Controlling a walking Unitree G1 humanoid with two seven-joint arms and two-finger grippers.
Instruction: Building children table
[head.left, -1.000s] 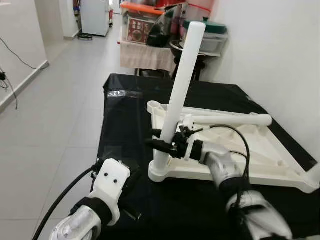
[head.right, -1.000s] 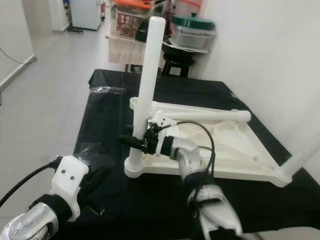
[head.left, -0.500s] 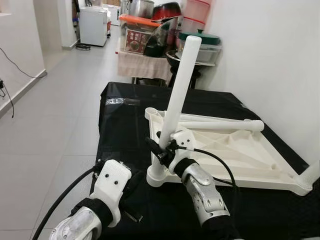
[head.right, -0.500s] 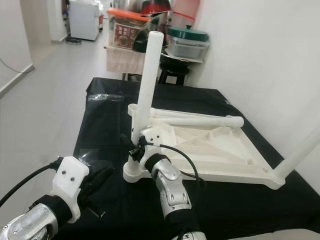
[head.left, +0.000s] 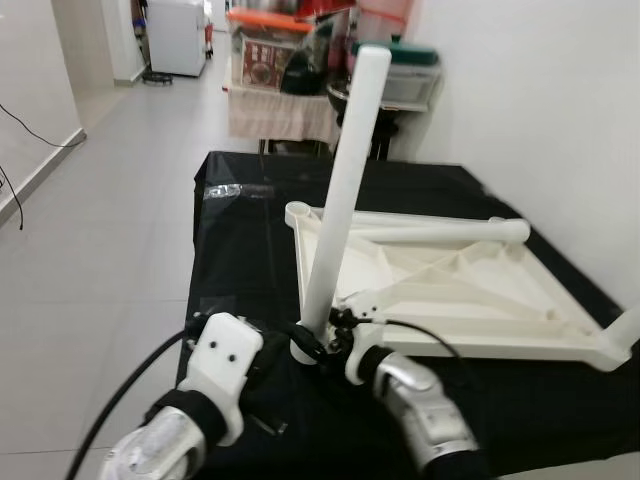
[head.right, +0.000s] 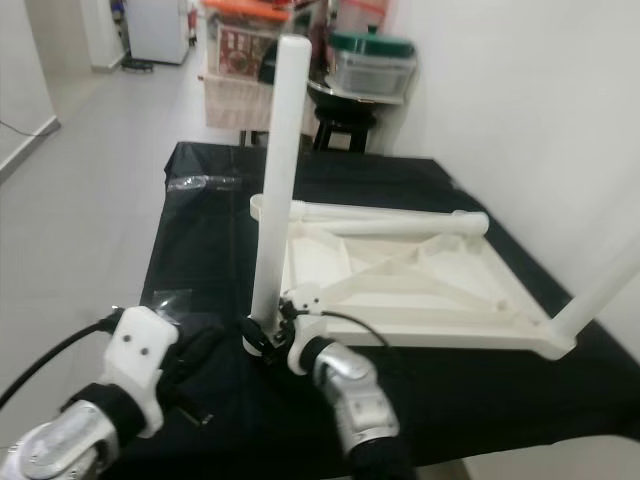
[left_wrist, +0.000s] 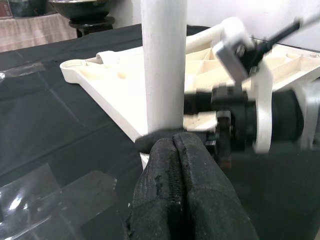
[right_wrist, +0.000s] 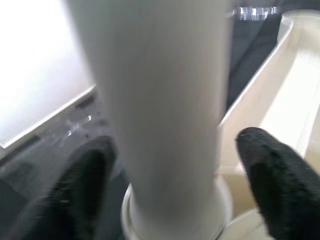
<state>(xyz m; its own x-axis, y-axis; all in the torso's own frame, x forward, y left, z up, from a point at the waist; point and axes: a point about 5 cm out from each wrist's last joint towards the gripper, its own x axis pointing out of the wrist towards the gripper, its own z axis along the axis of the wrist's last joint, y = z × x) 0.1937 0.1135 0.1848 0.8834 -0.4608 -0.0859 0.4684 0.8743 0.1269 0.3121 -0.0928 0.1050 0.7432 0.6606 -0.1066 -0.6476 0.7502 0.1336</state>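
Right wrist view shows the right gripper (right_wrist: 172, 170) open, one black finger on each side of the white table leg (head.left: 340, 190). The leg stands nearly straight up, right between them, its foot in the tabletop (head.left: 470, 290) corner. The left gripper (left_wrist: 176, 150) is closed, just beside the leg.

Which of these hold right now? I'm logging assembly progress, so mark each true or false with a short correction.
1. A white leg stands upright in the near corner of the upturned tabletop. True.
2. The right gripper has its fingers on either side of that leg's base. True.
3. The left gripper is wide open. False: its fingers are closed together, near the leg.
4. The tabletop rests on a red cloth. False: the cloth is black.
5. Another leg lies across the tabletop. True.
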